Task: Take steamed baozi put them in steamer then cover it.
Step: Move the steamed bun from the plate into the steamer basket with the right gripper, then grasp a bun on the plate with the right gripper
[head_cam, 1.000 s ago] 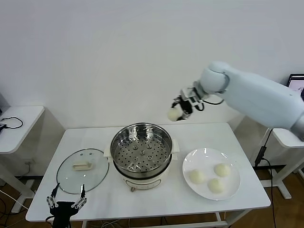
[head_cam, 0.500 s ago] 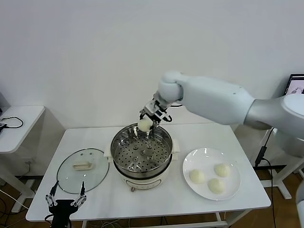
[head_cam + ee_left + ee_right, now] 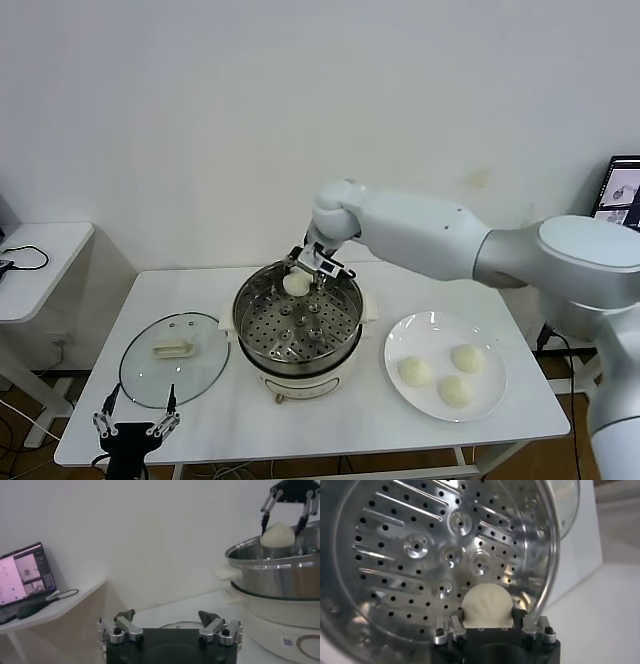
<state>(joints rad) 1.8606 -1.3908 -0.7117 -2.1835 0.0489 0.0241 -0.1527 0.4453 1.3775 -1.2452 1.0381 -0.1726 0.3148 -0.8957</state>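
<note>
My right gripper (image 3: pixel 299 282) is shut on one cream-white baozi (image 3: pixel 297 284) and holds it just inside the far rim of the steamer (image 3: pixel 297 322). In the right wrist view the same baozi (image 3: pixel 487 606) sits between the fingers above the perforated tray (image 3: pixel 427 555). Three more baozi (image 3: pixel 415 371) lie on the white plate (image 3: pixel 430 326) to the right. The glass cover (image 3: pixel 175 358) with its cream handle lies flat on the table left of the steamer. My left gripper (image 3: pixel 136 420) hangs open at the table's front left edge, below the cover, with nothing in it.
The steamer stands mid-table on a cream base. A small side table (image 3: pixel 35 255) with a cable is at the far left, another at the far right with a screen (image 3: pixel 624 180). A laptop (image 3: pixel 25 575) shows in the left wrist view.
My right arm has swung left and down with the baozi, from high above the table's back right to inside the steamer's far rim. The left arm has stayed put.
</note>
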